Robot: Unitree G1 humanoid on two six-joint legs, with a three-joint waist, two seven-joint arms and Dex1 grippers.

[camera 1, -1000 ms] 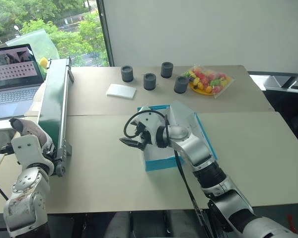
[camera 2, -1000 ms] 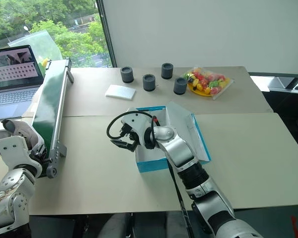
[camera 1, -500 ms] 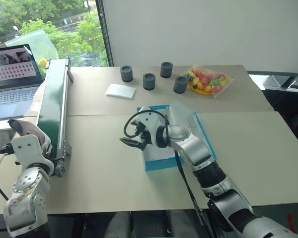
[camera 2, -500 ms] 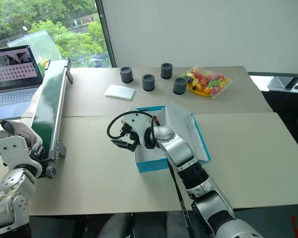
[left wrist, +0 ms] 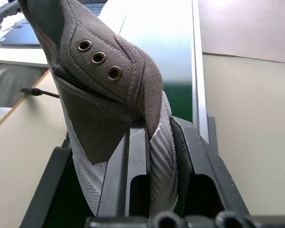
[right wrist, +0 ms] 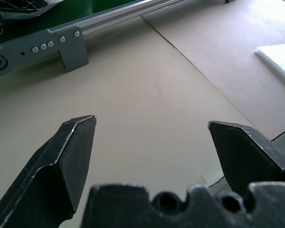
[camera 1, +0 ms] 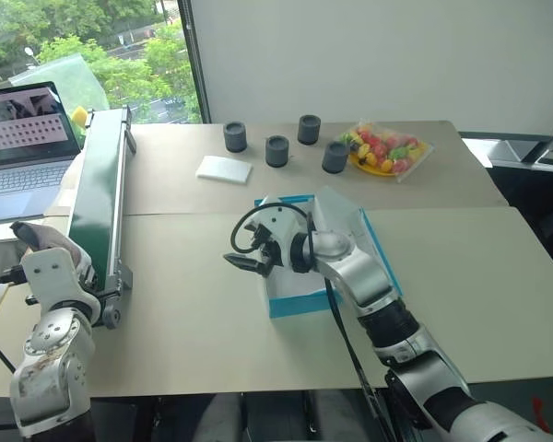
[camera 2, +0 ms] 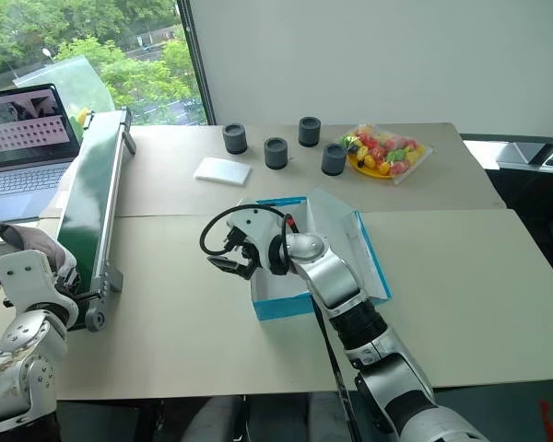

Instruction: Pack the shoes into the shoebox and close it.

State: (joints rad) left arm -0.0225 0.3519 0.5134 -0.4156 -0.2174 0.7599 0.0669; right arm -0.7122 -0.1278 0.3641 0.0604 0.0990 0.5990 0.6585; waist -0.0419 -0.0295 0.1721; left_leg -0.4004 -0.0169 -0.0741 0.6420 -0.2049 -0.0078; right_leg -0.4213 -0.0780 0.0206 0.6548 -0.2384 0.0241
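Beige tabletop [camera 1: 194, 322] runs under a bright window, with a long green conveyor belt framed in grey metal [camera 1: 100, 184] along its left edge and an open laptop [camera 1: 23, 147] beyond that; at the near end of the belt the left gripper [left wrist: 152, 156] has just finished closing, its black fingers [left wrist: 133, 161] now clamped on the ribbed heel of a small grey-brown suede shoe with brass eyelets [left wrist: 104, 90], where a second ago they were still drawing together; the hand itself has kept its place, so this reads as the grasp being completed, not a lift. The rectangular turquoise-blue cardboard shoebox with a white inside [camera 1: 295, 299] sits mid-table, its flap lid raised, well apart from the held shoe; the right gripper [right wrist: 152, 137] hangs just beside the box's left edge with its fingers spread wide and nothing between them, unchanged over the last second. I judge one shoe secured and ready to carry across to the box; packing and closing the lid remain undone. Four dark grey cylindrical cups [camera 1: 277, 150], a flat white pad [camera 1: 225, 169] and a yellow plate of coloured sweets [camera 1: 384, 150] stand at the far side.
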